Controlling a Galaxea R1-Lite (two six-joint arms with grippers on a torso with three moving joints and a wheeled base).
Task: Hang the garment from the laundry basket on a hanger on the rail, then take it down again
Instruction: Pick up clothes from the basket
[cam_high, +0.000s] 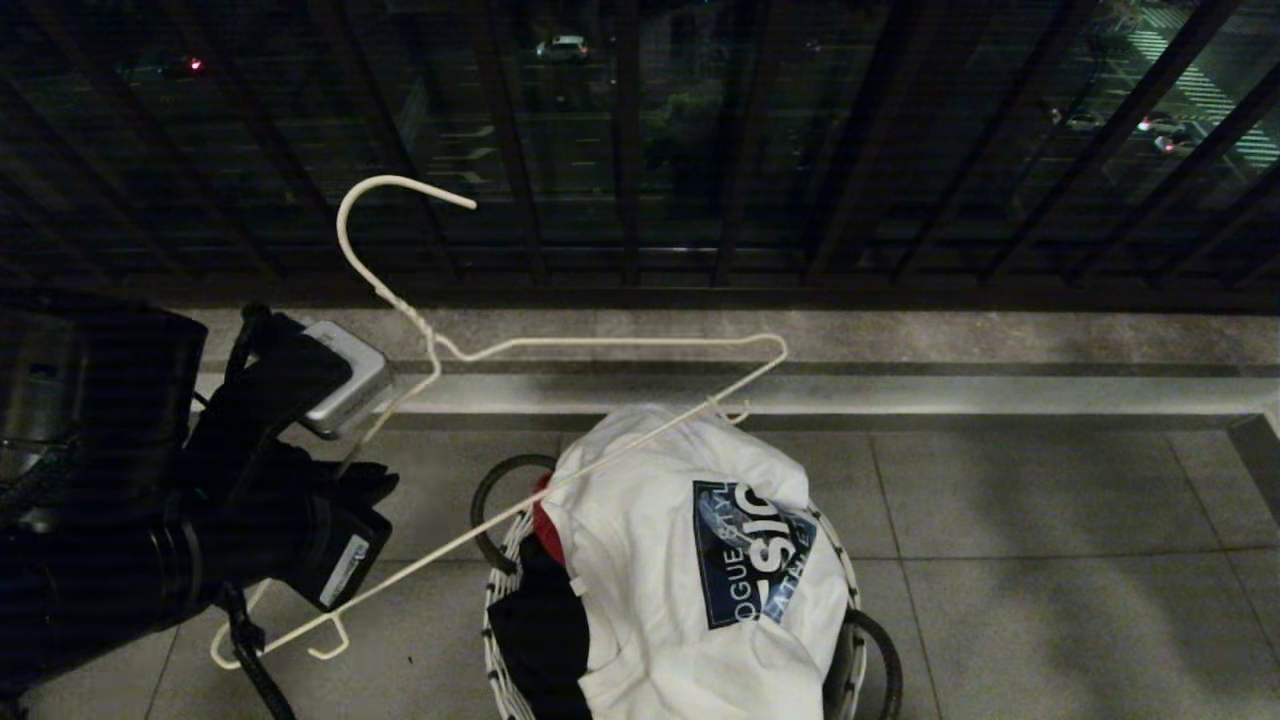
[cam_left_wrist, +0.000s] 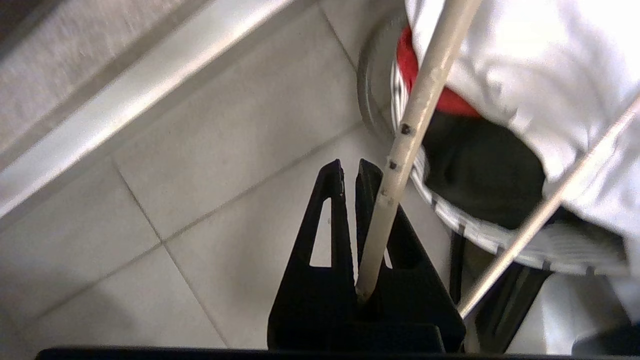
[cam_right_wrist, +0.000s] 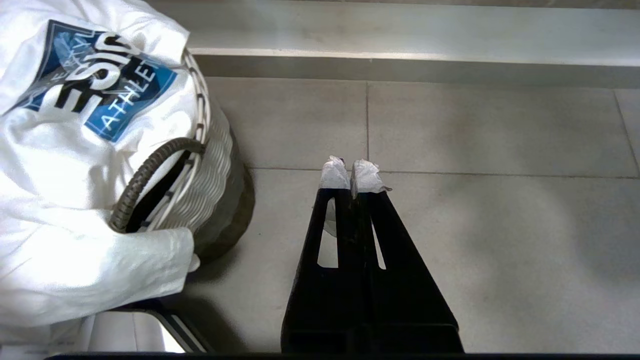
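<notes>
Head view: hanger (cam_high: 560, 345) above basket rim (cam_high: 497, 590)

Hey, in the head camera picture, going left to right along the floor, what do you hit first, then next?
Left end effector shut on the hanger → black loop handle of the laundry basket → red cloth → garment with its blue print, heaped on the laundry basket.

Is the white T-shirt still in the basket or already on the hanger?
In the basket. The T-shirt lies heaped over the laundry basket; the hanger is bare wire, held in the left gripper.
</notes>
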